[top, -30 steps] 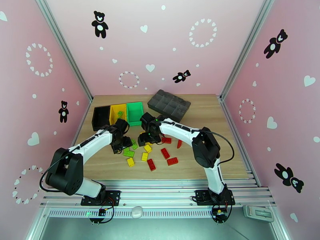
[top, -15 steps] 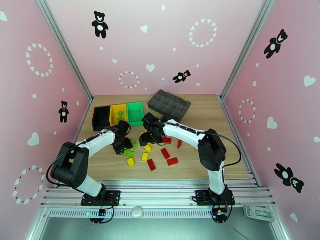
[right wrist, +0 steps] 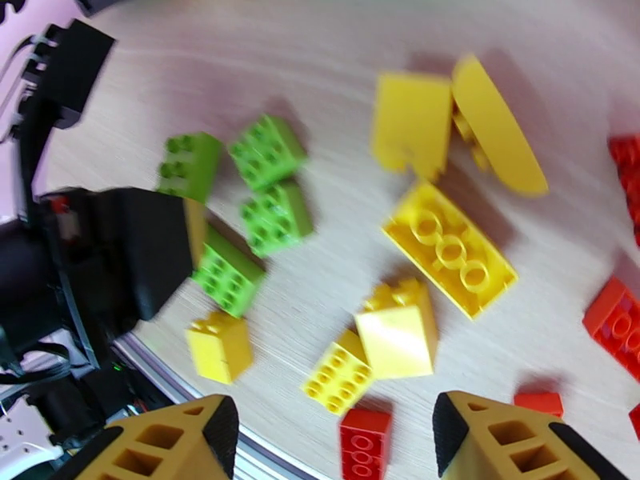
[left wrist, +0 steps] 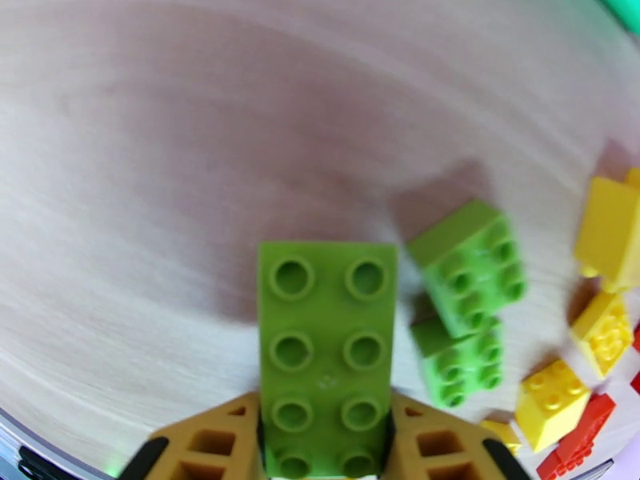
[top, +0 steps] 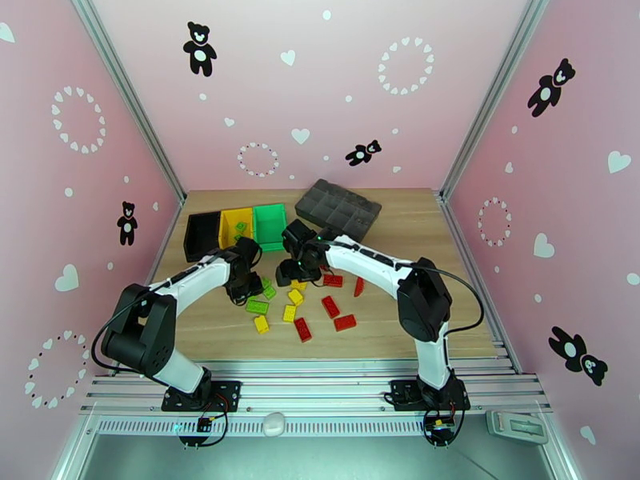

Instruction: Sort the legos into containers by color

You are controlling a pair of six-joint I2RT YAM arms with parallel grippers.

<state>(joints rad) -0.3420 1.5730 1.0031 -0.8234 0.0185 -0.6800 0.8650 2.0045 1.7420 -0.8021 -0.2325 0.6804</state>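
From above, the black, yellow and green bins (top: 270, 207) stand far left on the table (top: 400, 330), with the legos (top: 330, 306) scattered nearer. Left wrist: the left gripper (left wrist: 324, 446) clamps a long lime green brick (left wrist: 326, 338). Right wrist: the right gripper (right wrist: 332, 416) gapes empty over yellow bricks (right wrist: 448, 250).

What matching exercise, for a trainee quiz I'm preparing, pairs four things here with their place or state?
1 left gripper
2 right gripper
3 yellow bin
4 grey compartment tray

A open, holding nothing
B green legos inside
C shut on a long green lego
D far side, right of the green bin

Pairs: 1-C, 2-A, 3-B, 4-D
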